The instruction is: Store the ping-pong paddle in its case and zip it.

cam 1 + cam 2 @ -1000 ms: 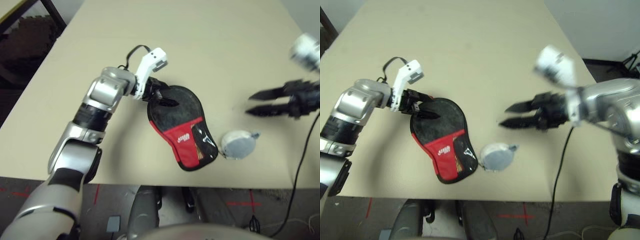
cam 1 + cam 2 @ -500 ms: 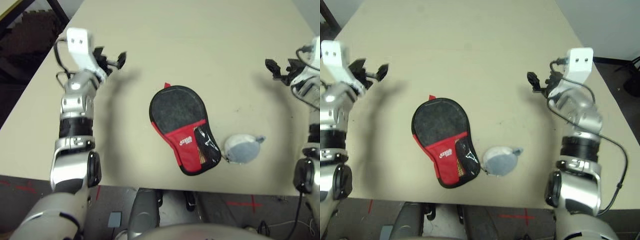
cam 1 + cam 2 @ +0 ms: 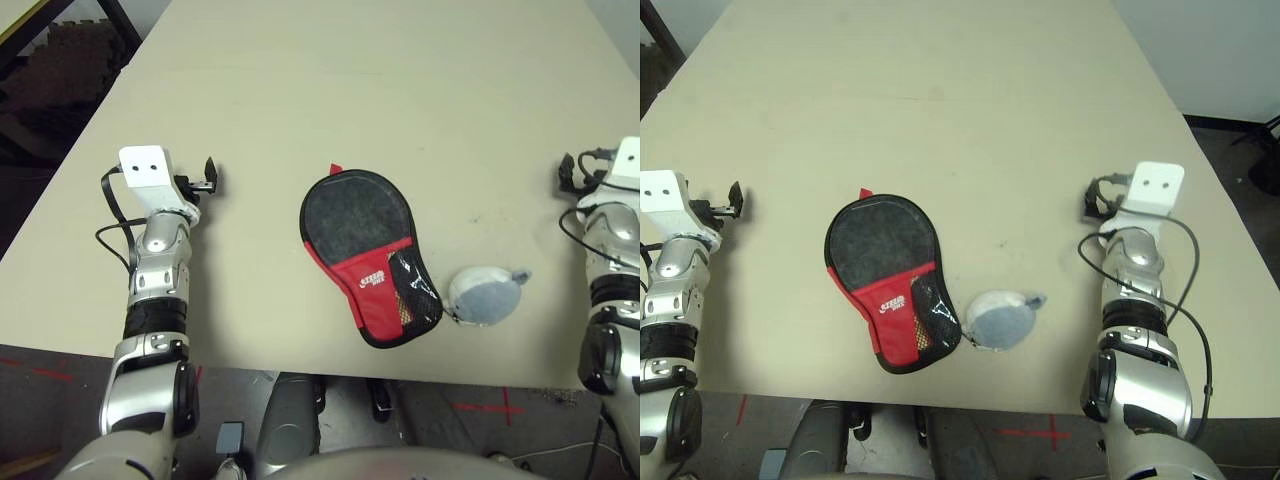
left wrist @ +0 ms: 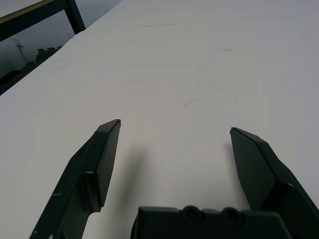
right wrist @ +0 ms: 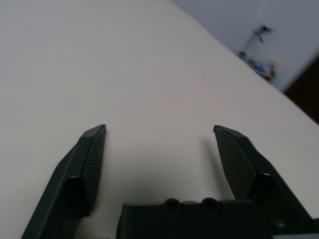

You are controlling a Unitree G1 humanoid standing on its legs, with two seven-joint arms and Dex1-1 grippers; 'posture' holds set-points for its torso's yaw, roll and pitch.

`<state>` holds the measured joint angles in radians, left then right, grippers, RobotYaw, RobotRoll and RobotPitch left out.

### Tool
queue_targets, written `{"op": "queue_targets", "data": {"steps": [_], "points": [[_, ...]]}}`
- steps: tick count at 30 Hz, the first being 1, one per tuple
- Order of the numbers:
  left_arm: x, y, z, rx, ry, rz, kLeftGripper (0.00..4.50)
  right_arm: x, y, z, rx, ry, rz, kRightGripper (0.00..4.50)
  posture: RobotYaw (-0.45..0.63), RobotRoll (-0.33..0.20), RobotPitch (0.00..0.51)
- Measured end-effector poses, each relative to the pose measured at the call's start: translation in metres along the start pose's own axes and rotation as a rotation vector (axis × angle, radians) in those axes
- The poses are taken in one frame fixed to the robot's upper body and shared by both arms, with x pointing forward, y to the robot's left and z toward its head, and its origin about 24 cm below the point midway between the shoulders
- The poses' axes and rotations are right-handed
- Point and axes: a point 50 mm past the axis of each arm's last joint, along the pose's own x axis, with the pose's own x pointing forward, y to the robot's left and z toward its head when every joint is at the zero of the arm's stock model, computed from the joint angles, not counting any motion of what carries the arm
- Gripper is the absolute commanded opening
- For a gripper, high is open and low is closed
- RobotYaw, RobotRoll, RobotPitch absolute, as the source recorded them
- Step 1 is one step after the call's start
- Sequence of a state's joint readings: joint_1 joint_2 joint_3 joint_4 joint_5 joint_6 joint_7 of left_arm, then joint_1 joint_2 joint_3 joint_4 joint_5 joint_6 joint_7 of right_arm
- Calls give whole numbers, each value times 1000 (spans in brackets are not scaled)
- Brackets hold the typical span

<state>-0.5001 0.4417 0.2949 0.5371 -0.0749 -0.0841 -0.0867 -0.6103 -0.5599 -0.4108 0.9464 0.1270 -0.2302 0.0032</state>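
1. The flat paddle-shaped fabric case (image 3: 366,257), black with red trim, lies on the pale beige table (image 3: 380,90) near the front edge, between the two arms and well apart from both.
2. Its round end points away from the robot; the narrow end, with a red logo panel and a mesh pocket, points toward the front edge and slightly to the robot's right.
3. The ping-pong paddle (image 3: 404,310) shows as a bit of light wood with dark stripes behind the mesh pocket; that looks like its handle inside the case, though the head views are too coarse to be sure.
4. Whether the zipper along the rim is fully closed cannot be told.
5. A small grey-white soft rounded lump (image 3: 484,293) sits just beside the case's narrow end, on the robot's right.
6. The left gripper (image 4: 174,130) is over bare table at the robot's left, its two black fingers spread wide and gripping nothing.
7. The right gripper (image 5: 159,130) is over bare table at the robot's right, its fingers likewise spread wide and empty.
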Motion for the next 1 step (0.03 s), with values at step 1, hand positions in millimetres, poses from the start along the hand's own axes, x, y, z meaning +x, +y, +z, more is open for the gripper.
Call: {"op": "queue_targets", "data": {"steps": [1], "points": [[0, -1, 2, 3, -8, -6, 4500, -2, -2, -2, -1, -5, -17, 4455, -143, 0, 208]]}}
